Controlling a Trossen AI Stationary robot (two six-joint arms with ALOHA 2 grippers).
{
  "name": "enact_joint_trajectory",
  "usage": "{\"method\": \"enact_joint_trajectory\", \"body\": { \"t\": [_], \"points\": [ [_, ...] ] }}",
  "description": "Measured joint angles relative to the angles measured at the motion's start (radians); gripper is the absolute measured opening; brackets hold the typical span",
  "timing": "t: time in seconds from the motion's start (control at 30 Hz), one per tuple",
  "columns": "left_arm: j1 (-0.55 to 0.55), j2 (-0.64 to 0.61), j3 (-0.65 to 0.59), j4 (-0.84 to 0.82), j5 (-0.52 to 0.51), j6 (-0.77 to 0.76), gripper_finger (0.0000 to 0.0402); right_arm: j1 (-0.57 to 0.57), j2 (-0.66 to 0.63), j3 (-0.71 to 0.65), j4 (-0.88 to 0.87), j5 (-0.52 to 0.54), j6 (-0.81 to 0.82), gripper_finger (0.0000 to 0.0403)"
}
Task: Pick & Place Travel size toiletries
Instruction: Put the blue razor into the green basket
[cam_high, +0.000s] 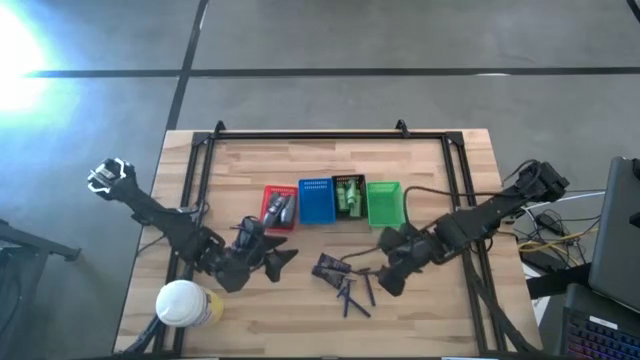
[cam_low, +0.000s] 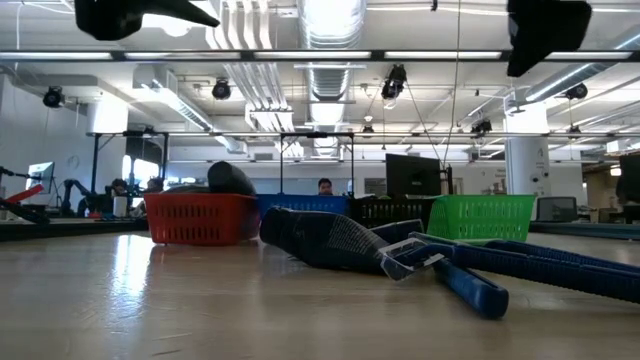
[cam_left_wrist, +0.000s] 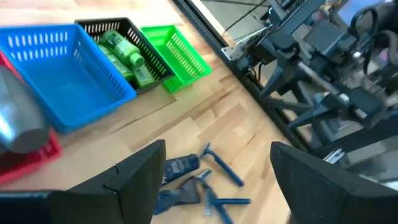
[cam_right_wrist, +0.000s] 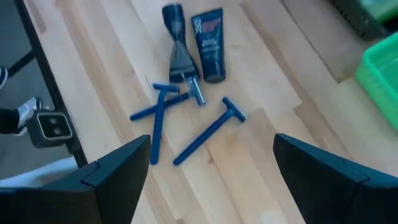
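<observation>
Two dark packets (cam_high: 328, 267) (cam_right_wrist: 208, 43) and several thin blue sticks (cam_high: 352, 292) (cam_right_wrist: 208, 134) lie flat on the table's near middle. Grey tubes (cam_high: 278, 208) (cam_left_wrist: 18, 118) rest in the red basket (cam_high: 270, 222). Green bottles (cam_high: 349, 196) (cam_left_wrist: 124, 53) lie in the black basket. My left gripper (cam_high: 283, 256) (cam_left_wrist: 217, 186) hovers open just left of the packets. My right gripper (cam_high: 385, 275) (cam_right_wrist: 211, 180) hovers open just right of the sticks. Both are above the table and touch nothing.
Red, blue (cam_high: 315, 200), black (cam_high: 349, 212) and green (cam_high: 384, 200) baskets stand in a row at the table's middle. A big white-capped yellowish container (cam_high: 185, 303) stands near the left near corner. A black frame (cam_high: 330, 135) runs along the far and side edges.
</observation>
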Motion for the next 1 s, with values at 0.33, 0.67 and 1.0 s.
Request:
{"method": "enact_joint_trajectory", "body": {
  "t": [0.33,0.67,1.0],
  "points": [
    [-0.012,0.062,-0.001,0.249,0.048,0.071,0.0293,0.156,0.005,0.003,0.002,-0.017,0.033,0.0311],
    [-0.051,0.106,-0.001,0.251,0.097,0.09,0.0293,0.173,0.129,-0.085,0.148,-0.121,0.129,0.0328],
    [-0.093,0.106,-0.001,0.243,0.131,0.152,0.0293,0.092,0.331,-0.017,0.15,-0.075,0.392,0.0336]
  ]
}}
